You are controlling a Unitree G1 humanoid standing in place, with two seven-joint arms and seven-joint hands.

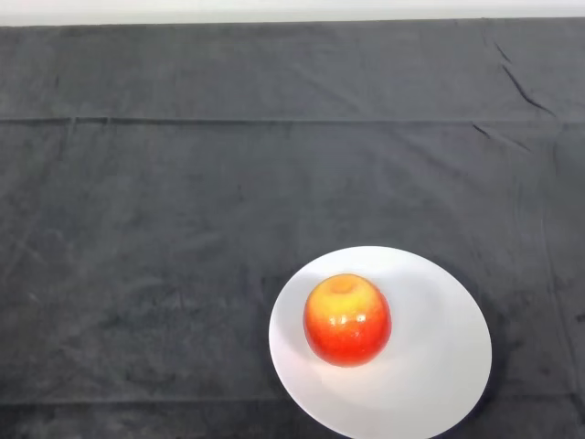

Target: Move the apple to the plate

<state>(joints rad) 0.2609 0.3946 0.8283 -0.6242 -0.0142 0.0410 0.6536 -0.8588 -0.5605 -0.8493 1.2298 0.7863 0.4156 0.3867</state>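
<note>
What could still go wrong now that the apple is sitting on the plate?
Little looks at risk. The apple rests left of the middle of the white plate, so a bump could roll it toward the left rim. The plate's near edge runs out of the bottom of the head view, so how close it sits to the table's edge cannot be told.

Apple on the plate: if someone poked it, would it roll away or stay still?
The apple looks round and sits stem-end up, so a poke would probably wobble or roll it. Its skin shines, so it may be a bit slippery. The white plate looks smooth and shallow, so its rim likely would not stop a hard roll.
</note>
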